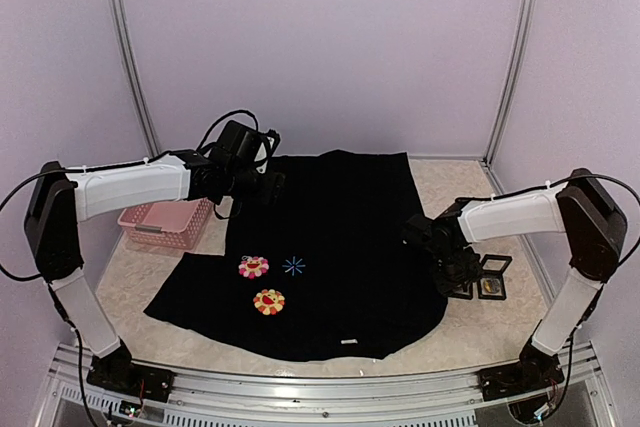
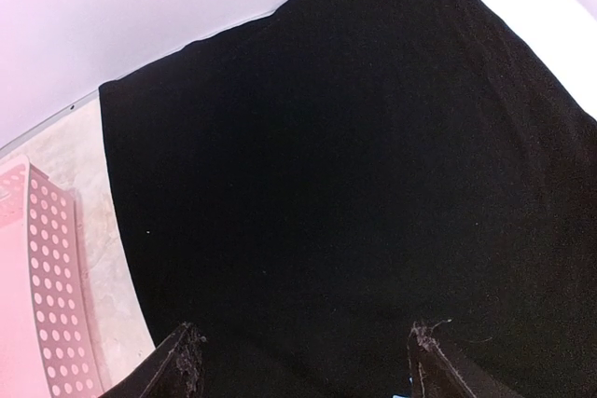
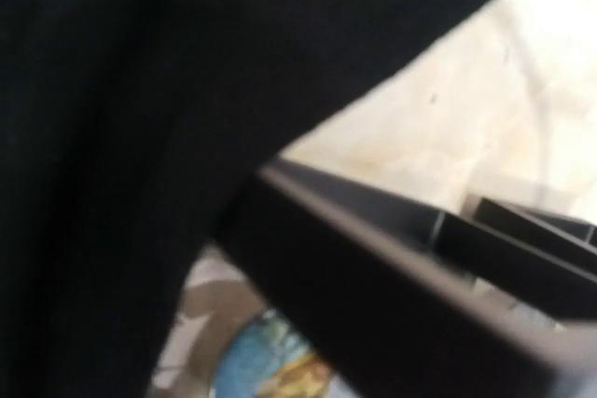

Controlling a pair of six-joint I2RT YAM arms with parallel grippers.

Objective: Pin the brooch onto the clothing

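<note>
The black T-shirt (image 1: 340, 237) lies spread on the table, with a pink flower (image 1: 253, 266), an orange-yellow flower (image 1: 269, 301), a blue starburst (image 1: 293, 265) and a white hem label (image 1: 349, 343). My left gripper (image 1: 262, 182) hovers over its upper left part, open and empty, with the fingertips (image 2: 187, 361) wide apart above plain black cloth (image 2: 354, 165). My right gripper (image 1: 455, 272) is low at the shirt's right edge, over small black trays (image 1: 478, 282). In the blurred right wrist view the blue and gold brooch (image 3: 270, 368) shows at the bottom, partly hidden by a black tray wall (image 3: 392, 267). The right fingers do not show clearly.
A pink perforated basket (image 1: 165, 222) stands left of the shirt, and it also shows in the left wrist view (image 2: 37, 286). The right-hand black tray holds a small pale gold item (image 1: 490, 288). Enclosure walls and metal posts ring the table.
</note>
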